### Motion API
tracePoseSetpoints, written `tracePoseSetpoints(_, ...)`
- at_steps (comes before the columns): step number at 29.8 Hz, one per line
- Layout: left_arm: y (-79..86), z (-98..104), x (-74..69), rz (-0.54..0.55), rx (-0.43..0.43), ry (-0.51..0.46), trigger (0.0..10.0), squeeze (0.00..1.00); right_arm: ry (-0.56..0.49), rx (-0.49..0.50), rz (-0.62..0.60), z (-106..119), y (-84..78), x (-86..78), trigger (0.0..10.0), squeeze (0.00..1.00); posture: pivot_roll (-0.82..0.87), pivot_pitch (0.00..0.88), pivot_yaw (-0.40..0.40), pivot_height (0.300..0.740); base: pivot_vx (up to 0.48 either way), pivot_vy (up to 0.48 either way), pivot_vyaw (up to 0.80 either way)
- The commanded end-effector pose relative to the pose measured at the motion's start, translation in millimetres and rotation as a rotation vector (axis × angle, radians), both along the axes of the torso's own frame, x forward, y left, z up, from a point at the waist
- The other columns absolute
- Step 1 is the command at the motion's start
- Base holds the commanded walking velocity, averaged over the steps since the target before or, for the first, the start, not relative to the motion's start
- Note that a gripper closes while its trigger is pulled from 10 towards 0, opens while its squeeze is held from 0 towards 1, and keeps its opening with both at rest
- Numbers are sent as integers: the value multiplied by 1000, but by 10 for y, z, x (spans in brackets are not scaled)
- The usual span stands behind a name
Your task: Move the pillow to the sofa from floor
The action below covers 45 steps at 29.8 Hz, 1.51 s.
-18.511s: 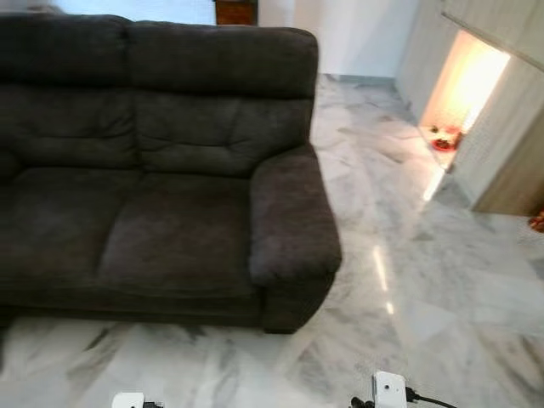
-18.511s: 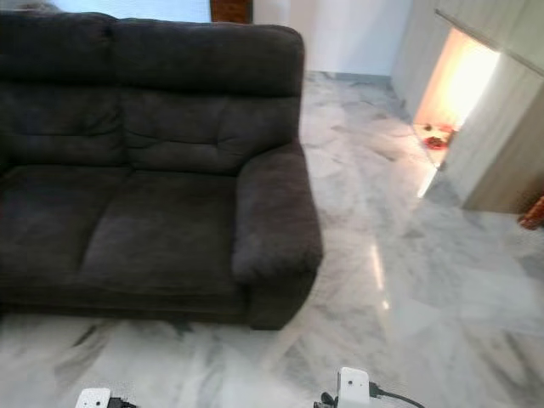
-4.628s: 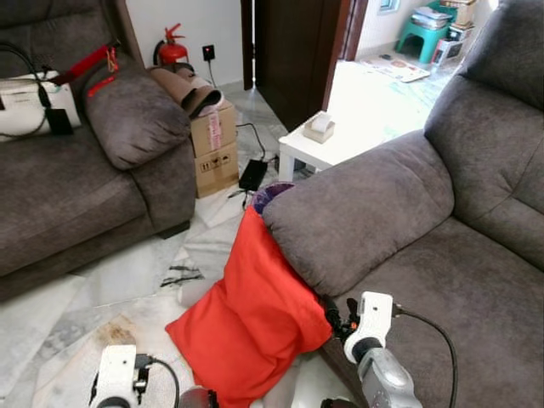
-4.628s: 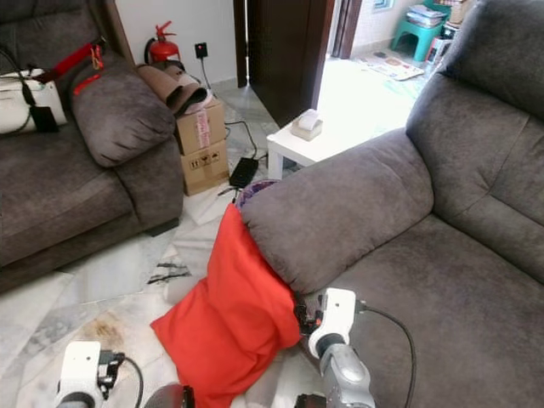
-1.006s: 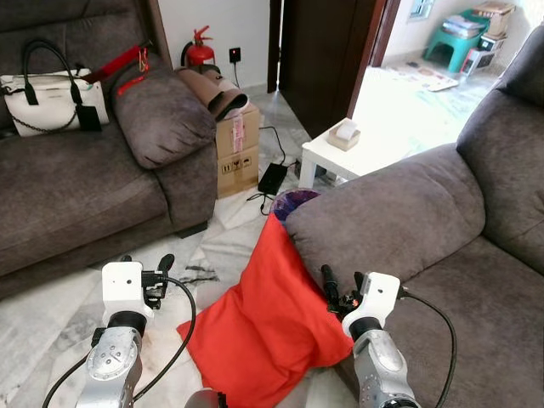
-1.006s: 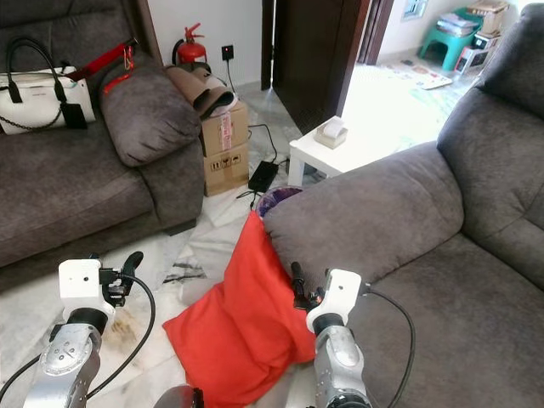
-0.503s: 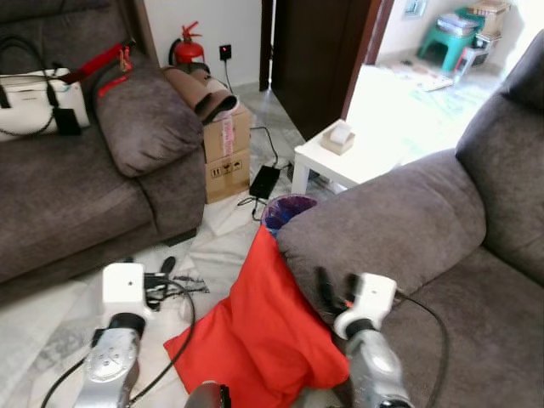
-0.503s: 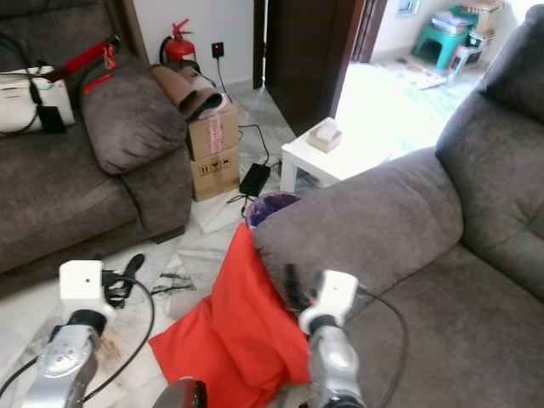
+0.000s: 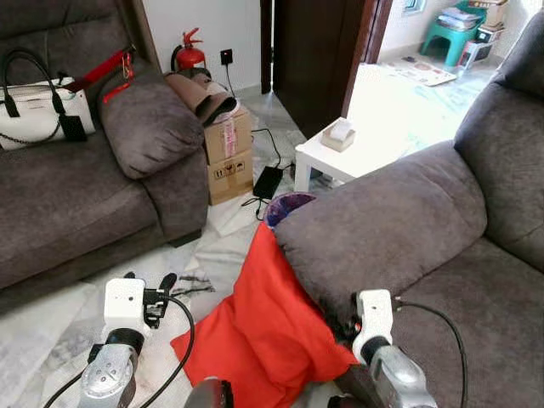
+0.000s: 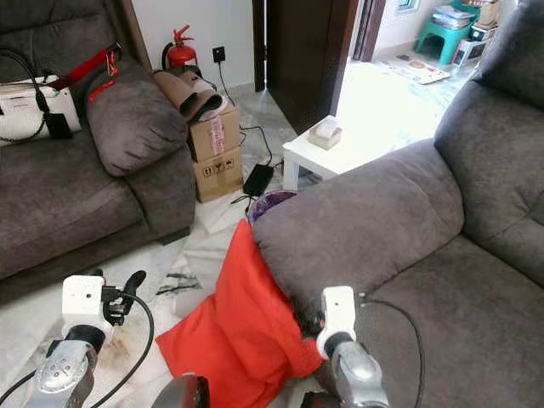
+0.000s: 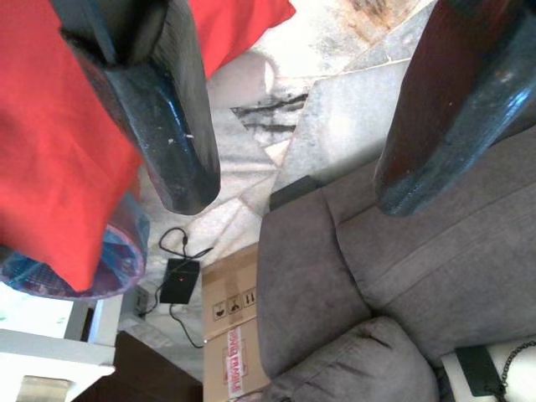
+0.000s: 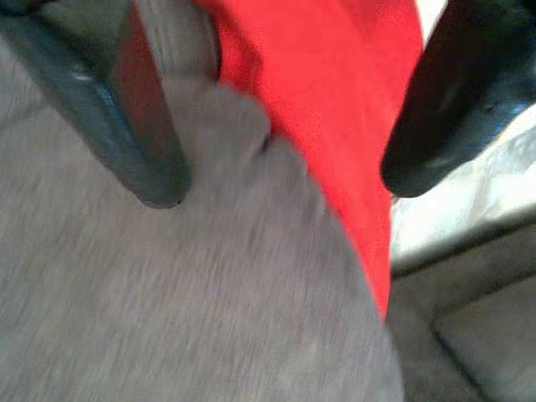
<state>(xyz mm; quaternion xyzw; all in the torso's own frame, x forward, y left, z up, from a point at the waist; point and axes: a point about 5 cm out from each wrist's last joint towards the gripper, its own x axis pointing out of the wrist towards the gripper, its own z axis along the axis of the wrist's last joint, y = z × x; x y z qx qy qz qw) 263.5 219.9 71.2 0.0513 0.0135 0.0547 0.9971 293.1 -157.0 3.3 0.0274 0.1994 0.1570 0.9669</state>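
floor: pale marble tile (image 9: 59,336), with dark scuffs just beyond the left gripper.
sofa: grey fabric sofa (image 9: 442,280) on the robot's right, its fat armrest (image 9: 374,225) jutting toward the middle of the room.
second sofa: same grey fabric (image 9: 59,204), on the left, carrying a white handbag (image 9: 34,106) and a red strap (image 9: 102,68).
room: cardboard box (image 9: 229,153) beside the second sofa's arm, red fire extinguisher (image 9: 189,51) by the wall, small white counter (image 9: 336,157) with a tissue box (image 9: 342,133) near the dark open door (image 9: 310,59).
pillow: red pillow (image 9: 263,327) was on the floor, leaning up against the side of the sofa armrest, top corner free beside the armrest. A purple-lined bin (image 9: 287,206) sat just behind it.
left gripper: (image 9: 146,286) was held low over the floor, left of the pillow and apart from it; fingers (image 11: 172,126) spread apart, nothing between them.
right gripper: (image 12: 285,159) was at the seam where the pillow met the armrest, its white body visible to the head cameras; fingers (image 12: 126,117) spread wide, one over grey sofa fabric, the other over the red pillow, not clamped on either.
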Motion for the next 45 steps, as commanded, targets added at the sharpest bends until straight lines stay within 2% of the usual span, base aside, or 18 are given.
tracePoseSetpoints(1,43,-50,-35,6,17,29,10000,0,60,-5,46,-89,22,-78,10000,1000,148,152,26,624,0,0,0)
tracePoseSetpoints(3,44,-47,-40,5,18,31,10000,0,99,-38,105,-150,36,-139,10000,1000,154,164,30,624,0,0,0)
tracePoseSetpoints(4,31,-43,-34,-1,15,33,10000,0,149,-109,147,-235,28,-217,10000,1000,159,170,33,624,0,0,0)
tracePoseSetpoints(5,20,-44,-35,-10,12,36,10000,0,172,-129,168,-280,36,-265,10000,1000,165,179,39,624,0,0,0)
tracePoseSetpoints(10,13,-84,-50,-25,14,60,10000,0,189,-72,130,-321,123,-306,10000,1000,185,207,56,624,0,0,0)
tracePoseSetpoints(13,11,-120,-32,-25,15,75,10000,0,194,-78,115,-347,177,-330,10000,1000,191,216,62,624,0,0,0)
tracePoseSetpoints(14,16,-117,-25,-20,9,74,10000,0,182,-87,117,-349,211,-336,10000,671,196,227,69,624,0,0,0)
tracePoseSetpoints(15,9,-101,-9,-20,6,69,10000,0,169,-69,103,-335,238,-323,10000,0,201,235,74,624,0,0,0)
tracePoseSetpoints(18,-30,-29,-3,-39,3,50,10000,0,126,-29,59,-287,299,-278,10000,0,213,267,88,624,0,0,0)
tracePoseSetpoints(20,-43,1,-14,-44,4,43,10000,0,107,-46,49,-273,300,-265,10000,0,224,281,94,624,0,0,0)
tracePoseSetpoints(23,-55,48,-64,-54,8,34,10000,0,30,-91,-8,-195,240,-193,10000,0,242,310,105,624,0,0,0)
tracePoseSetpoints(27,-57,101,-143,-61,8,21,10000,0,-70,-71,-76,-32,174,-52,10000,0,247,331,111,624,0,0,0)
tracePoseSetpoints(38,-91,201,-201,-77,8,21,10000,0,-127,-107,-91,76,149,48,10000,0,262,358,122,624,0,0,0)
tracePoseSetpoints(42,-89,217,-205,-80,11,21,10000,0,-160,-183,-74,78,154,36,10000,0,266,363,124,624,0,0,0)
tracePoseSetpoints(45,-89,225,-201,-80,11,23,10000,0,-177,-198,-85,89,144,36,10000,0,265,362,124,624,0,0,0)
